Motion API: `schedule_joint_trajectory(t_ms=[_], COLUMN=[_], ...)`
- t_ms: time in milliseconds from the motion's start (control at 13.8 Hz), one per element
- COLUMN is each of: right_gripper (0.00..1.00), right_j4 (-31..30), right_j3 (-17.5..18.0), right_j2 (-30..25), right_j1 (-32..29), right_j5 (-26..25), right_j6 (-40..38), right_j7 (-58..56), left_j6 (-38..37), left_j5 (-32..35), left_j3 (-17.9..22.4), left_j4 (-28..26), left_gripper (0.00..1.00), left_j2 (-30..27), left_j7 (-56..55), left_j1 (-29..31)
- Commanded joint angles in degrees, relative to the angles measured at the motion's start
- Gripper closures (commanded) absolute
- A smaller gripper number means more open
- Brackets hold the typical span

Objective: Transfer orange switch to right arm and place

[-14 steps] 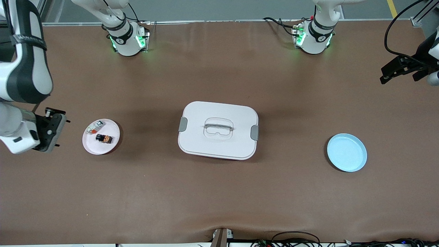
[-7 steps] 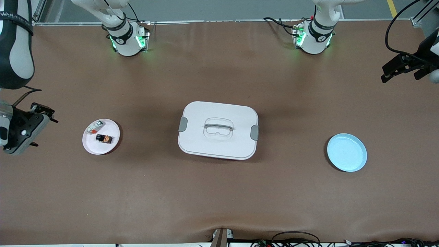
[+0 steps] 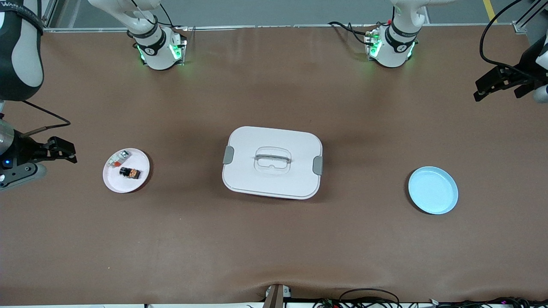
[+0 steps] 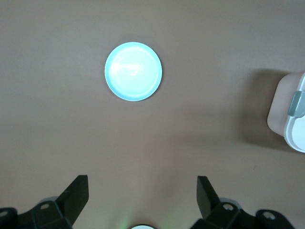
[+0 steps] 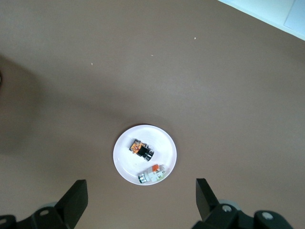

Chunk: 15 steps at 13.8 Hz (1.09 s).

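Sitting on the small white plate [image 3: 126,170] toward the right arm's end of the table, the orange switch [image 3: 130,173] lies flat, a black blocky bit with a coppery band. Just beside it on the same plate, a little farther from the front camera, lies a small white part [image 3: 118,158] with red-orange marks; the two do not touch. From the right wrist camera both pieces show plainly on the plate [image 5: 145,154], the orange switch [image 5: 141,150] near the middle and the white part [image 5: 152,173] close to the rim.

The right gripper [image 3: 60,150] hangs above the bare brown table [image 3: 274,248] next to the plate, at the very end of the table, its black fingers [image 5: 76,198] spread wide with nothing between them. The left gripper [image 3: 498,83] hangs over the left arm's end of the table, jaws likewise apart and empty; its wrist camera looks down on a light blue plate [image 4: 133,71].

A white lidded box [image 3: 272,162] with grey latches and a recessed handle sits in the middle of the table, well apart from both plates.
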Motion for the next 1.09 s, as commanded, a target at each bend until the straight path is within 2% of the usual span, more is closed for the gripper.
schedule_joint_trajectory(t_ms=[0, 218, 508, 798, 1016], right_gripper=[0.0, 0.0, 0.0, 0.0, 0.0], right_j4=[1.76, 1.76, 1.76, 1.5, -3.14], right_j3=[-0.18, -0.54, -0.1, -0.63, -0.71], right_j2=[0.75, -0.57, -0.83, -4.43, -8.47], right_j1=[-0.32, -0.41, -0.24, -1.2, -0.77], right_j5=[1.58, 2.91, 3.17, 3.26, 3.0], right_j6=[0.47, 2.24, 1.63, 0.75, 0.48], right_j7=[3.25, 12.02, 12.75, 13.98, 14.15], left_j6=[-2.45, -2.64, -2.55, -2.55, -2.55], left_j5=[-1.08, -1.08, -0.99, -0.99, -0.99], left_j3=[0.32, 0.32, -0.03, -0.12, -0.03], left_j4=[-0.05, -0.58, -0.67, -0.76, -0.76], left_gripper=[0.0, 0.0, 0.0, 0.0, 0.0], left_j2=[-1.36, -2.24, -2.77, -2.85, -2.77], left_j7=[1.37, 1.37, 1.28, 1.28, 1.28], left_j1=[0.3, 0.21, 0.12, 0.12, 0.12])
